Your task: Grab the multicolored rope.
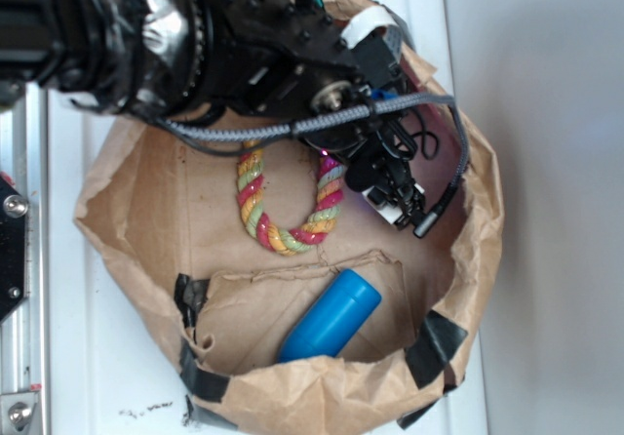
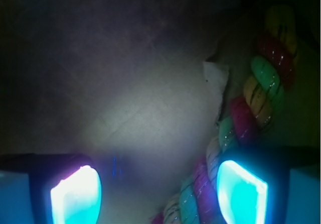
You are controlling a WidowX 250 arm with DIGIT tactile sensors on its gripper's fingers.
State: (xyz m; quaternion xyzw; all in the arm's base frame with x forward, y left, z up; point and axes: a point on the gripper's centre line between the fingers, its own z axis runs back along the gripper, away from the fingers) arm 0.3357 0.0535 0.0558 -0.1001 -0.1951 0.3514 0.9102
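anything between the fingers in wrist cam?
Mostly bare paper. The rope runs beside the right-hand finger, just inside the gap; the other finger is clear.

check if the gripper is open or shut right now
Open. In the wrist view the gripper shows two lit fingertips wide apart with bare paper between them; the multicolored rope runs beside the right one, not clamped.

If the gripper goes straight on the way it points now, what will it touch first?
Probably the bare brown paper bag floor between the open fingers. The multicolored rope lies beside the lit pad on the right of the wrist view, so that finger might brush it.
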